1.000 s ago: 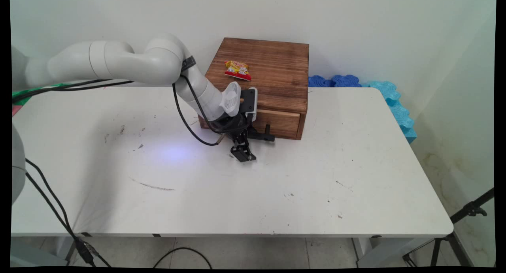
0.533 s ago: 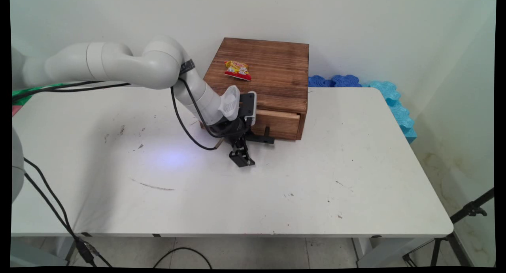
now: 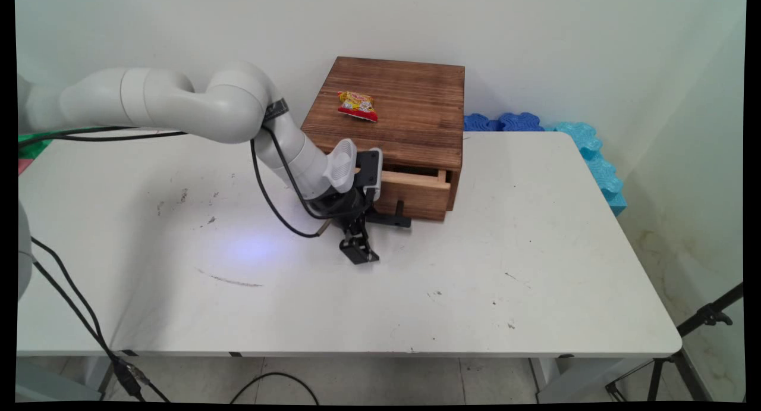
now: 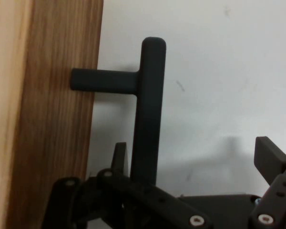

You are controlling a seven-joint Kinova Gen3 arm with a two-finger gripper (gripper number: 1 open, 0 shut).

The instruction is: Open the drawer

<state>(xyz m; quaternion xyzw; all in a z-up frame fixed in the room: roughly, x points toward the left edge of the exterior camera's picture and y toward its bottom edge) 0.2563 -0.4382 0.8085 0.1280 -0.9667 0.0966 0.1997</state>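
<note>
The hand [image 3: 371, 235] sits low over the bench [image 3: 475, 268] at the front of a wooden drawer box [image 3: 404, 102], right against the drawer's black T-bar handle [image 3: 395, 219]. Its fingers are spread wide apart and clamp nothing. In the hand view the handle [image 4: 150, 109] stands between them. One finger [image 4: 119, 155] is tucked behind the bar, in the gap between bar and drawer front, and looks to be touching or nearly touching it. The other finger [image 4: 271, 155] is well clear on the far side.

The drawer [image 3: 416, 194] is in the box's face at 6 o'clock and stands partly out of it, so a dark slot and its pale top rim show. It opens toward 6 o'clock, the near side of the bench. The handle's long axis lies along the drawer front, from 9 to 3 o'clock in the main view, with a short stem joining it to the wood.

A red and yellow snack packet [image 3: 357, 104] lies on top of the box, toward its 10 o'clock corner. Blue foam pieces [image 3: 588, 143] lie at the bench's far edge, at the box's 3 o'clock.
</note>
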